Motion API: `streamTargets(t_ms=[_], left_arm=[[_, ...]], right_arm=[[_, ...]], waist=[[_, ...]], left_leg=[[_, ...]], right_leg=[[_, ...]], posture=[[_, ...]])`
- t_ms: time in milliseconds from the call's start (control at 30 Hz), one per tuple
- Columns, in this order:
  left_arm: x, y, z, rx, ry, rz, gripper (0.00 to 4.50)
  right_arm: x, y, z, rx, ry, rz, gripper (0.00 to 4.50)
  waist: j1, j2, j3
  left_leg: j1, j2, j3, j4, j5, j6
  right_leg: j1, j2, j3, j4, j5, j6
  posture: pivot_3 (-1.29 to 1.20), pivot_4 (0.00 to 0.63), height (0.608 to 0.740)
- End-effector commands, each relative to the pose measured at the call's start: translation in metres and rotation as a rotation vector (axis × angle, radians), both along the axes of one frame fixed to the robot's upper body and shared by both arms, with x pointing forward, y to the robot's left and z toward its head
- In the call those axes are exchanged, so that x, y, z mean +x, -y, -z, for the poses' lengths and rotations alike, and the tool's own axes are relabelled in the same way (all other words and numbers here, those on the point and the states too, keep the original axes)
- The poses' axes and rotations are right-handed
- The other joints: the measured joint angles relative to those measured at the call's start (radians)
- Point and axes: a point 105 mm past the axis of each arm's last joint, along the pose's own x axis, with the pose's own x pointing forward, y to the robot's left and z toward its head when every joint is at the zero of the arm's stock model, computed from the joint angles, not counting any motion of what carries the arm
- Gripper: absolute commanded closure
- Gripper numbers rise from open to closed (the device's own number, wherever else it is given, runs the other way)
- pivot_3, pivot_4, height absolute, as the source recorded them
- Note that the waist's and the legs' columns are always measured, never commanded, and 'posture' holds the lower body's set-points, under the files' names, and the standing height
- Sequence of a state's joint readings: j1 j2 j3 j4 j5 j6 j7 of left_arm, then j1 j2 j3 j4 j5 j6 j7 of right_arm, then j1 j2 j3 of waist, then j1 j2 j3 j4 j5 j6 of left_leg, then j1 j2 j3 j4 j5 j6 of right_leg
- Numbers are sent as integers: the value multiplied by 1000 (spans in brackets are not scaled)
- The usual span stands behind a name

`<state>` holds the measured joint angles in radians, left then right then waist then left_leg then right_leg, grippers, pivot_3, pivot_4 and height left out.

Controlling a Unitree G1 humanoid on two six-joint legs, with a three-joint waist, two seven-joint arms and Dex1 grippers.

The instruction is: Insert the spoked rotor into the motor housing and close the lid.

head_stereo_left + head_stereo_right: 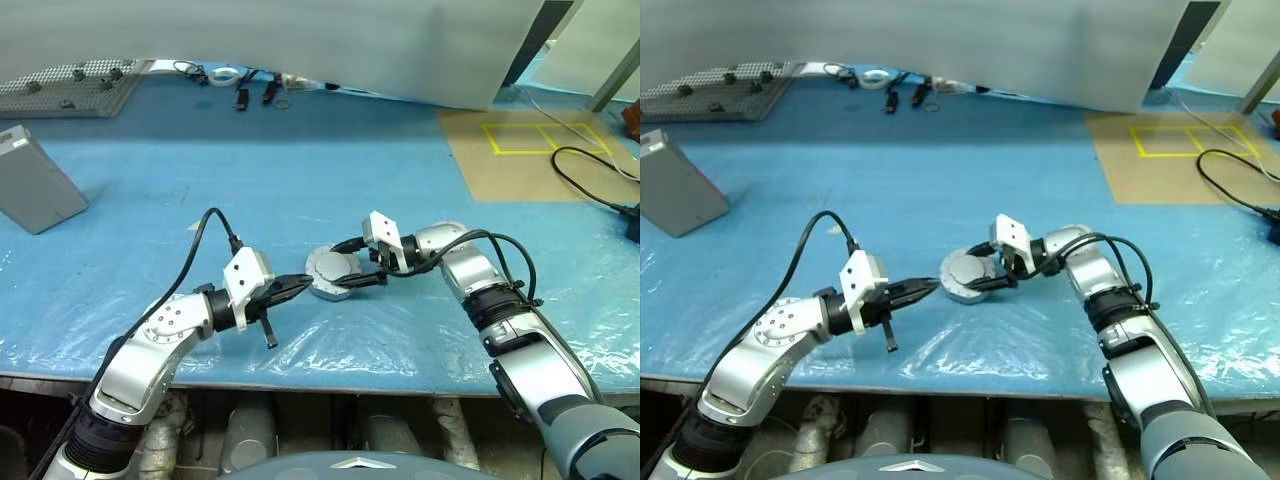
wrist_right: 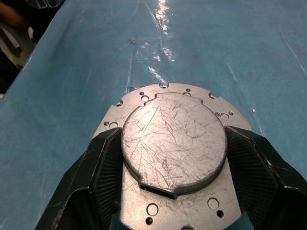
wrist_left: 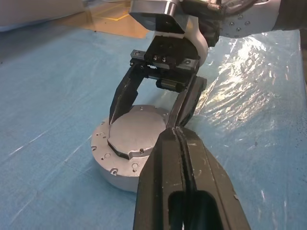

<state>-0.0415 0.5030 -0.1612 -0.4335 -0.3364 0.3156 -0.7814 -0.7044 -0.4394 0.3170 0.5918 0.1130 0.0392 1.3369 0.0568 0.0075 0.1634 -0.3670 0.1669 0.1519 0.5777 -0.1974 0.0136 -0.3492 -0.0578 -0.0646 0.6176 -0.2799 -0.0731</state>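
Our right gripper (image 2: 173, 158) straddles the lid (image 2: 173, 146) w/ fingers wide, seating it on the motor housing (image 3: 111, 167); left gripper (image 1: 300, 285) pinched shut, waits beside.

One round silver-grey metal motor housing (image 1: 334, 273), one plain grey round lid (image 2: 173, 142) on it, one grey rectangular box (image 1: 34, 180), two black-fingered pincers, left (image 1: 296, 286) and right (image 1: 366, 268), one blue-covered tabletop (image 1: 300, 170)
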Motion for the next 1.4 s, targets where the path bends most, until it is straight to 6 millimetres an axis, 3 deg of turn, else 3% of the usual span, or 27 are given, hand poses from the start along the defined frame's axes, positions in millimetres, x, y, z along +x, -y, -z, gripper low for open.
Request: streamTargets(t_ms=[33,200,367,533,833,1033,1267,1400], left_arm=[[2,-6,0,-1,39,-9,4500],[6,-10,3,11,47,-12,4500],[8,5,8,64,69,30,4500],[23,15,-8,21,83,22,4500],[46,10,6,53,76,9,4500],[47,3,36,95,40,11,4500],[51,8,70,132,33,-4,4500],[53,16,72,100,39,4,4500]], right_arm=[[-13,31,59,-174,-173,131,1507],[-13,18,47,-94,-120,126,1507],[-14,13,42,-57,-107,128,1507],[-19,12,39,-33,-121,130,1507],[-20,12,38,-22,-116,153,1507],[-21,15,39,-26,-117,167,1507],[-23,15,41,-24,-124,172,1507],[-23,15,41,-25,-123,175,1507]], waist=[[3,-1,-2],[12,-2,-3],[11,-2,-3],[10,-2,-3],[9,-2,-3],[10,-2,-3],[16,-2,-4],[23,-2,-5]], left_leg=[[0,0,0,0,0,0],[7,0,0,-1,0,-1],[7,0,1,-4,0,-1],[-1,0,1,-6,1,-1],[-2,-1,2,-10,2,1],[-2,-1,2,-12,2,1],[2,-1,2,-12,1,-1],[8,-2,2,-12,0,-2]], right_leg=[[0,0,0,0,0,0],[5,0,1,0,0,1],[3,0,2,0,-1,1],[-4,0,2,-1,0,1],[-5,0,1,-8,0,1],[-5,0,1,-9,0,1],[-1,0,1,-11,0,1],[7,0,1,-11,0,1]], posture=[[0,150,740],[0,150,740],[0,150,740],[0,150,740],[0,150,740],[0,150,740],[0,150,740],[0,150,740]])
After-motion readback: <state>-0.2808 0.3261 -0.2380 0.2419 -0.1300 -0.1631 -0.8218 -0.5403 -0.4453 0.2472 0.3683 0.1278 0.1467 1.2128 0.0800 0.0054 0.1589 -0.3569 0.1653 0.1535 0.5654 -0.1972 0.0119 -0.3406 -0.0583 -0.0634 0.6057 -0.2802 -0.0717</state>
